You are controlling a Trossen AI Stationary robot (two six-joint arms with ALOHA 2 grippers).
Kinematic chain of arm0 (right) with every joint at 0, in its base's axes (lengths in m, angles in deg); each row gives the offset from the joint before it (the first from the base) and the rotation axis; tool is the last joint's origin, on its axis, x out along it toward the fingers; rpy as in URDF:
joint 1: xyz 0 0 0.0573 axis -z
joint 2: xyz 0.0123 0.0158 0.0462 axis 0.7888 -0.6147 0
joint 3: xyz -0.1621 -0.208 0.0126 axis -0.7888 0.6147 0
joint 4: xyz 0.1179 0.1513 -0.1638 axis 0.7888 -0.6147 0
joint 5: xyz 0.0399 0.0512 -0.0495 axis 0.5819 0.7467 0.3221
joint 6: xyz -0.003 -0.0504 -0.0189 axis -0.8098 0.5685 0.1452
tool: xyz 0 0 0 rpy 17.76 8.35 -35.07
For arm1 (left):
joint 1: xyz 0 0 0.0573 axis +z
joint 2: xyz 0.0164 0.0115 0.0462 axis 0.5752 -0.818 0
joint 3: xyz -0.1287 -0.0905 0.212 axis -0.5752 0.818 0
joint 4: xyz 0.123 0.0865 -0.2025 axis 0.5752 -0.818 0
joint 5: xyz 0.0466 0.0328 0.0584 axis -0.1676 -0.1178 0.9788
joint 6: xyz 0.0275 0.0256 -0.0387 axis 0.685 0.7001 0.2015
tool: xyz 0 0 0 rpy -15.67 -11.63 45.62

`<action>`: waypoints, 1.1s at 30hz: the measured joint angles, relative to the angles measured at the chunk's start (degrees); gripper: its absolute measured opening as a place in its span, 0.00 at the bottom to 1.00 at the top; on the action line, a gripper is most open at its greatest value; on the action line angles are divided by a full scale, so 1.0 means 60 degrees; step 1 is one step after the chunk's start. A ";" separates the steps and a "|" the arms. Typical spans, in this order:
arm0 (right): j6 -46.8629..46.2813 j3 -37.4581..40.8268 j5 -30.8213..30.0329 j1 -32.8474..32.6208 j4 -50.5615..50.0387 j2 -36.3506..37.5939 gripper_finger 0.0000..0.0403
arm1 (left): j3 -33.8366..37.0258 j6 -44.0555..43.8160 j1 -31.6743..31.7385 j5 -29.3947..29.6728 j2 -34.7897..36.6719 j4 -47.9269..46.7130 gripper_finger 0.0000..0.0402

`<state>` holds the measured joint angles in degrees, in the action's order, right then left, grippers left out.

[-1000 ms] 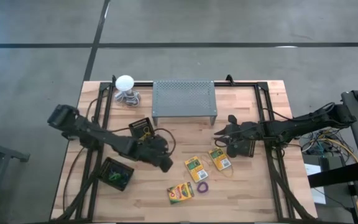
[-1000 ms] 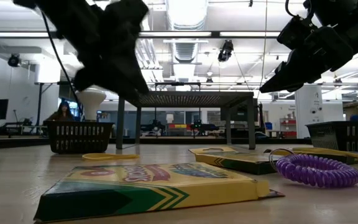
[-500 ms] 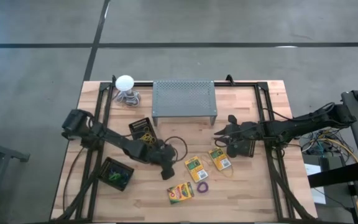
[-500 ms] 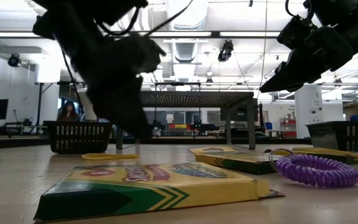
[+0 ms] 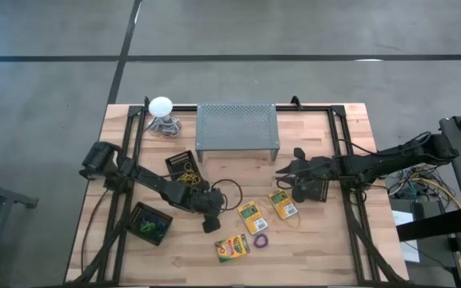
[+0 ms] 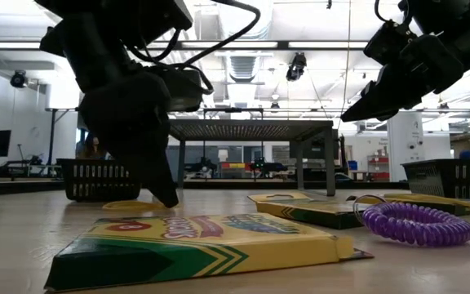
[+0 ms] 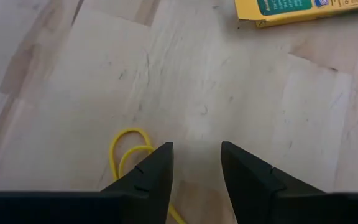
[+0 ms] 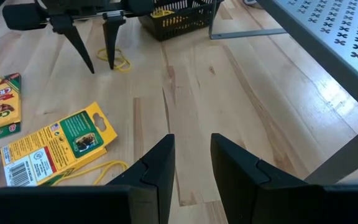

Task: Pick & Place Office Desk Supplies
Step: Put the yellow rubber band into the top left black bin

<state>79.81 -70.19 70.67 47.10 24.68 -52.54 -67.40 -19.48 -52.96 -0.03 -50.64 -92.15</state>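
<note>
My left gripper (image 7: pixel 196 155) is open, low over the table's middle, its fingers pointing steeply down on bare wood. A yellow rubber band (image 7: pixel 128 154) lies flat beside one finger and runs behind it. Three yellow-and-green crayon boxes (image 5: pixel 251 216) (image 5: pixel 282 203) (image 5: pixel 232 247) and a purple loop (image 5: pixel 260 240) lie flat to its right. My right gripper (image 8: pixel 191 155) hangs open above the table, right of centre, with nothing between its fingers. My left gripper comes from above with one fingertip (image 8: pixel 110 59) at the rubber band's edge (image 8: pixel 120 61). I cannot tell whether it touches the band. The band lies flat on the table, partly showing in the gap between the fingers.
A grey perforated stand (image 5: pixel 237 128) and a white ball-topped object (image 5: pixel 161 106) are at the far side. Black baskets (image 5: pixel 317 190) sit at left (image 5: pixel 183 166) (image 5: pixel 149 222) and under the right arm. Another yellow band (image 8: pixel 98 168) lies by a crayon box.
My left gripper has sunk toward the table and shifted a little toward the near edge, rolling about its own line, until its fingertips stand low beside the yellow rubber band. It has stayed open.
</note>
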 joint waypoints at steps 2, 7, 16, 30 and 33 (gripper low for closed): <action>0.0000 0.0000 -0.0002 0.0000 0.0000 0.0002 0.25 | -0.0021 -0.0029 0.0000 0.0000 0.0000 -0.0006 0.35; 0.0000 0.0000 -0.0002 0.0000 0.0000 0.0002 0.25 | -0.0183 -0.0029 0.0000 0.0002 0.0051 -0.0067 0.35; 0.0000 0.0000 0.0002 0.0000 0.0000 0.0002 0.25 | -0.0259 -0.0033 -0.0018 0.0000 0.0058 -0.0683 0.35; 0.0000 0.0000 -0.0002 0.0000 0.0000 0.0002 0.25 | -0.0229 -0.0036 -0.0426 -0.0188 0.0641 -0.1695 0.35; 0.0000 0.0000 0.0002 0.0000 0.0004 0.0002 0.25 | -0.0222 0.0024 -0.0664 -0.0367 0.0641 -0.1936 0.35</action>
<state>79.81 -70.19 70.68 47.10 24.70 -52.53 -68.74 -19.34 -56.94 -2.23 -46.80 -103.77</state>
